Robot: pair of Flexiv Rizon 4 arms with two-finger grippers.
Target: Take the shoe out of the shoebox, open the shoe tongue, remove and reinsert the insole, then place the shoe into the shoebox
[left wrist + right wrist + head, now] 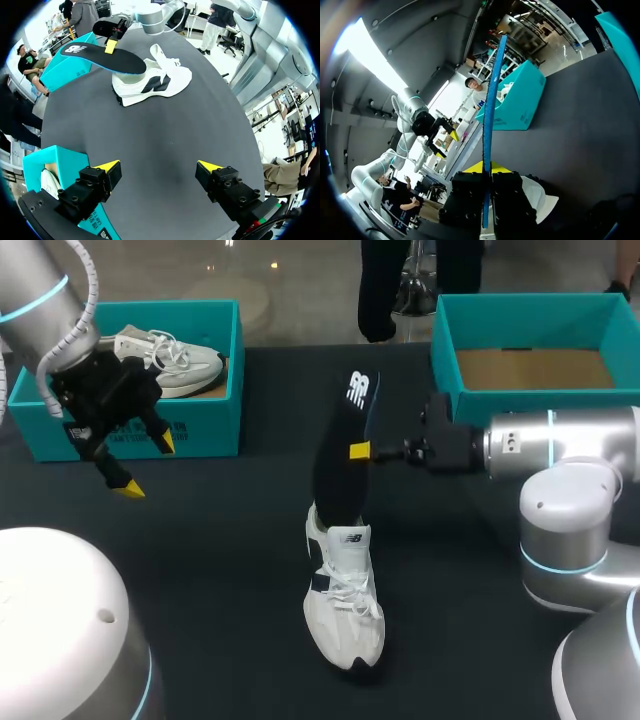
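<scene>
bright even room light, dark table barely shows shadows, ceiling strip blown out ahead of right gripper

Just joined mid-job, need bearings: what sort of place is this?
Probably a robot test bench for shoe handling: dark table, two teal shoeboxes, right tool gripping an insole over a white sneaker.

A dark bench fills the view. Toward its far left side stands a teal box, open at the top, with a second white sneaker lying inside it.
</scene>
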